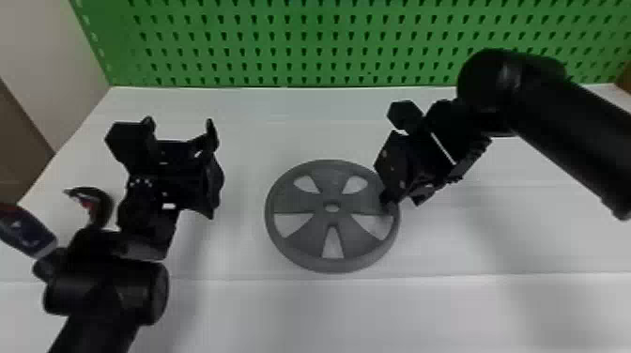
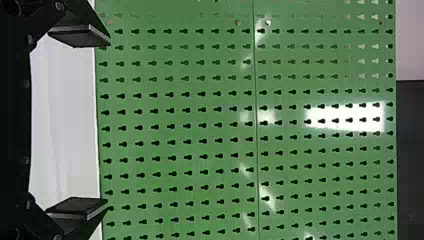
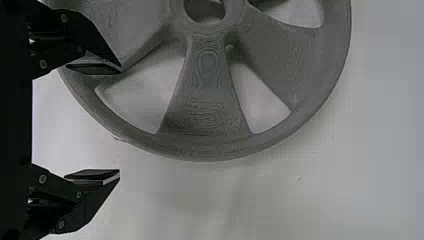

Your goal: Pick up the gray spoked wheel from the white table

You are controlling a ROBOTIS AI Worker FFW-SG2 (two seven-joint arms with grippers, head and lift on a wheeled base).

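Your right hand [image 3: 120,122] is at the side of the wheel [image 1: 332,218] nearer the right arm, its fingers partly open with nothing between them gripped; one is over the wheel and the other is out past its rim [image 3: 200,151], above the table [image 1: 328,312]. Whether a finger touches the wheel, you can't tell from here. The wheel lies flat on the table, between your two arms. Your left hand [image 2: 108,122] waits open and empty, facing the green pegboard [image 2: 220,150].

Expect a stiff piece, probably printed plastic (the fine ripple lines on the spoke [image 3: 207,90] suggest it), so likely light for its width and hard to crush. The smooth face may be a bit slippery under flat fingers. Take the rim crosswise, one finger down through an opening [image 3: 150,92] and the other outside, and close squarely. Held at one edge, the far side will want to sag or twist, so get a deep bite before you lift, and go up slowly.
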